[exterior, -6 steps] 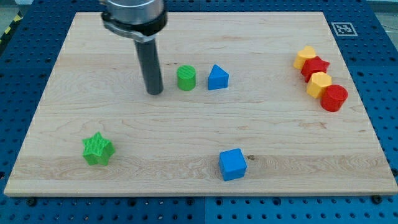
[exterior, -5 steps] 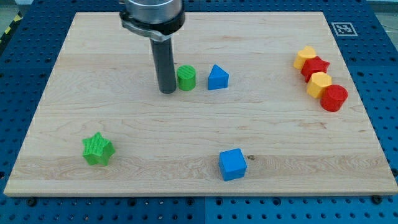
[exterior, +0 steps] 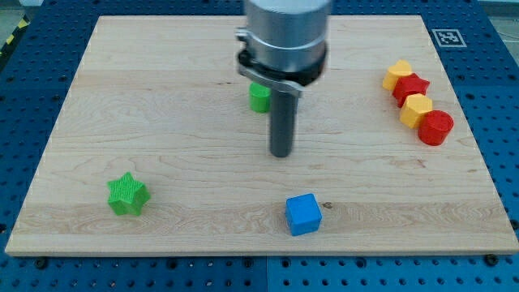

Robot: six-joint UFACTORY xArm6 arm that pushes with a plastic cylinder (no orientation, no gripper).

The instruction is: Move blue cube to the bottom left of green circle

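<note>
Wooden board [exterior: 162,73] on blue pegboard, and the rod hangs mid-board with my tip [exterior: 280,153] touching nothing, holding nothing. Below the tip, well apart, sits the blue cube [exterior: 303,214]; above it the green circle [exterior: 259,98] peeks from behind the arm. Looks like the tip is lining up to get behind the cube for a push.

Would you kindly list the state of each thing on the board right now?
my tip: down on the board, above the blue cube, touching no block
blue cube: near the bottom edge, untouched
green circle: upright, partly hidden by the arm
green star: alone, lower left
red and yellow blocks: clustered at right
</note>
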